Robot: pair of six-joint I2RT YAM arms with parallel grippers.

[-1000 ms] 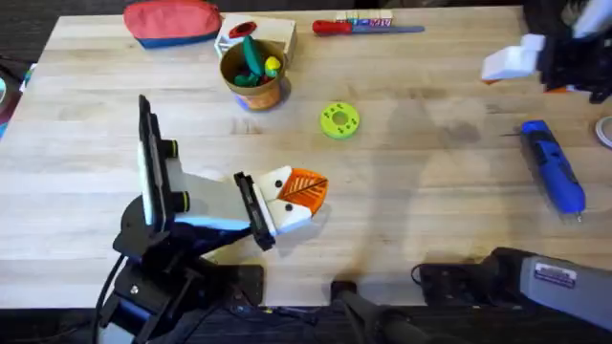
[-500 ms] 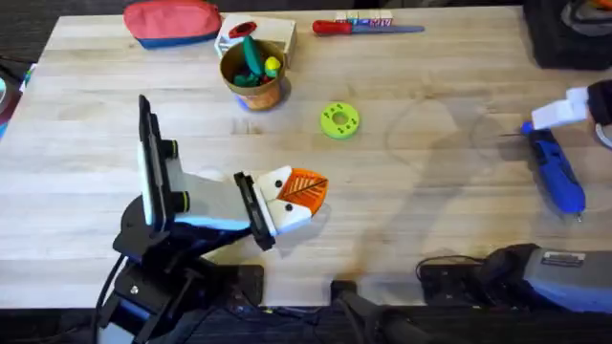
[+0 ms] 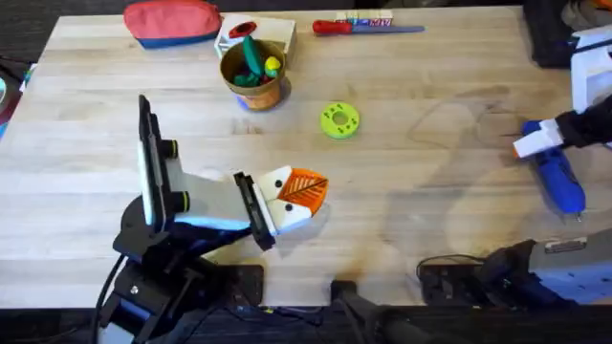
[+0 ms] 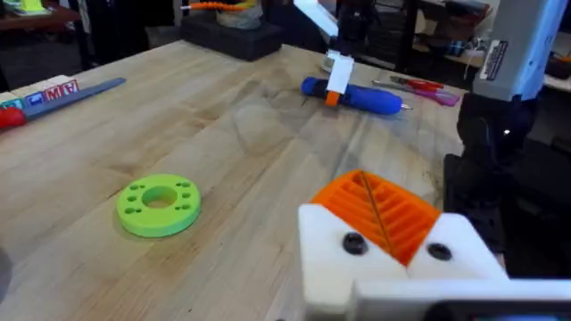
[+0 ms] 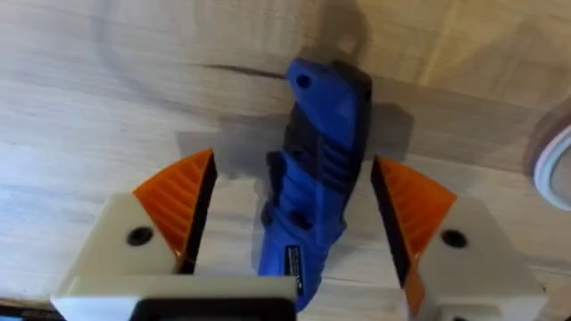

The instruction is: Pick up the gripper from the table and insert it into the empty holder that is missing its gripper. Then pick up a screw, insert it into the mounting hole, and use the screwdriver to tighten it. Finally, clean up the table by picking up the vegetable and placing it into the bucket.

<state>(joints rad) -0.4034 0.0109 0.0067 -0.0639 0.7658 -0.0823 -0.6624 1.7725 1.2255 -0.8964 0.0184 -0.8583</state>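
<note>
— Overhead: the right gripper (image 3: 537, 141) has dropped from the far edge onto the screwdriver (image 3: 555, 178) at three o'clock. Looks like the tightening step.
— The left gripper (image 3: 298, 196) rests mid-table, pads closed together. Bucket (image 3: 253, 75) at eleven, ring (image 3: 339, 120) near centre, nothing in the way.
— Left wrist: same ring (image 4: 159, 204), clear path.
— Right wrist: pads (image 5: 183, 207) wide, straddling the screwdriver (image 5: 319, 169), not gripping yet.
</note>
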